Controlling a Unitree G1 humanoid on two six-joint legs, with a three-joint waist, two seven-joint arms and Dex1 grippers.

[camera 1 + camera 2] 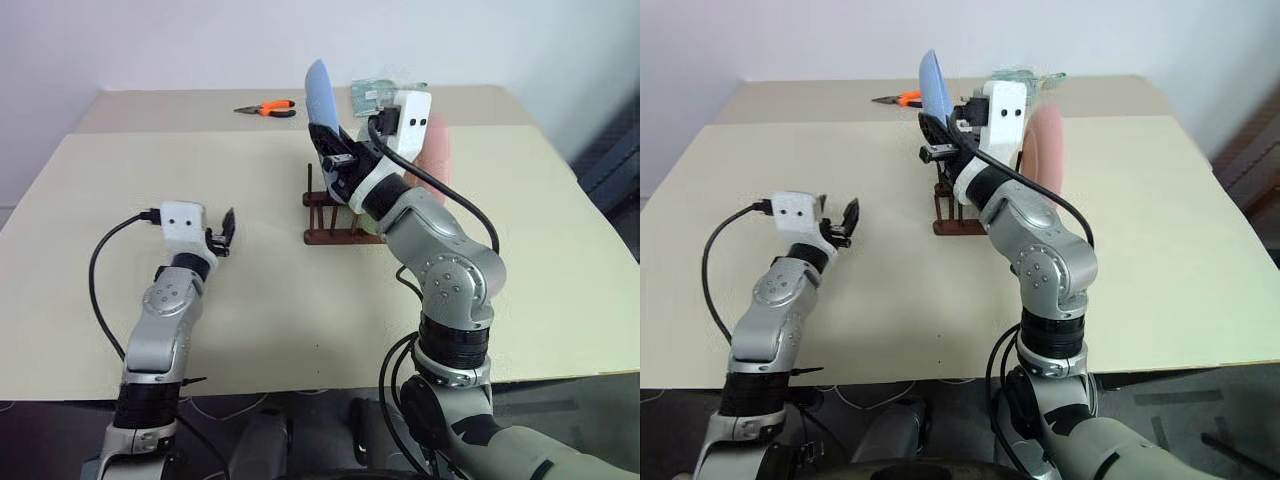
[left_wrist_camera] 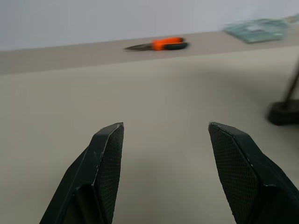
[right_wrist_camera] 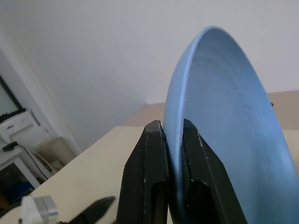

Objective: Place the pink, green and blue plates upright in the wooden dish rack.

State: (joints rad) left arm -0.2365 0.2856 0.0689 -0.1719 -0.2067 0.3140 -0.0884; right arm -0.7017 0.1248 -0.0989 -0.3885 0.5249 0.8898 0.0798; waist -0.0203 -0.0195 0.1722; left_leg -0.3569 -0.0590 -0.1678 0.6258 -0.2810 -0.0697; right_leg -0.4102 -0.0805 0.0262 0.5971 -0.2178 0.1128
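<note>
My right gripper [image 3: 172, 126] is shut on the rim of the blue plate [image 3: 224, 116] and holds it on edge in the air above the wooden dish rack [image 1: 325, 215]. The pink plate [image 1: 1045, 150] stands upright at the rack's right end, its lower part hidden behind my right arm. A pale green sliver [image 1: 368, 230] low beside my right forearm looks like the green plate, mostly hidden. My left gripper [image 2: 166, 128] is open and empty, low over the table, left of the rack.
Orange-handled pliers [image 1: 268, 108] lie at the back of the table, left of the blue plate. A clear glassy object [image 1: 375, 90] sits at the back behind my right wrist. The tan table [image 1: 250, 330] spreads wide around the rack.
</note>
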